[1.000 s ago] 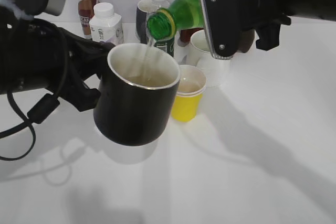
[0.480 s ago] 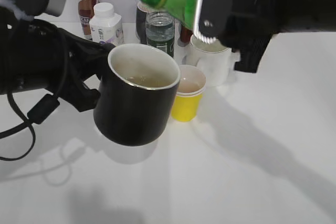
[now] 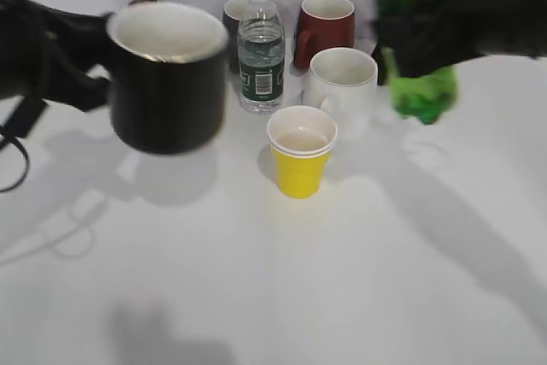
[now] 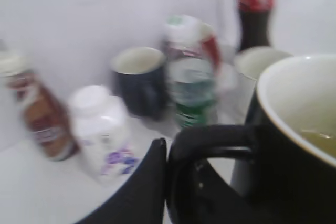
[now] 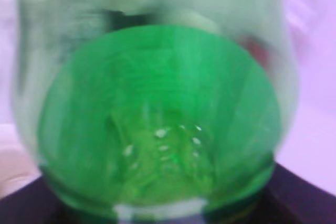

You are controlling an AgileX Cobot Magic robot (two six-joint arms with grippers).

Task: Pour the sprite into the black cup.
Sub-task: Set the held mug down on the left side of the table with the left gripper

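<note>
Gripping the sprite [image 3: 419, 83] upright at far right above the desk [image 3: 385, 279], the right hand [image 3: 444, 32] seems finished pouring. The left hand [image 4: 173, 182] clasps the black cup [image 3: 167, 83] by its handle, raised, liquid inside. Next, judging so: set both down gently.

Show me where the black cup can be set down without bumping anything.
Bare table lies in front of the yellow paper cup, and more to its left, under the black cup held aloft. The back row is crowded: water bottle, maroon mug, white mug and Sprite bottle.
</note>
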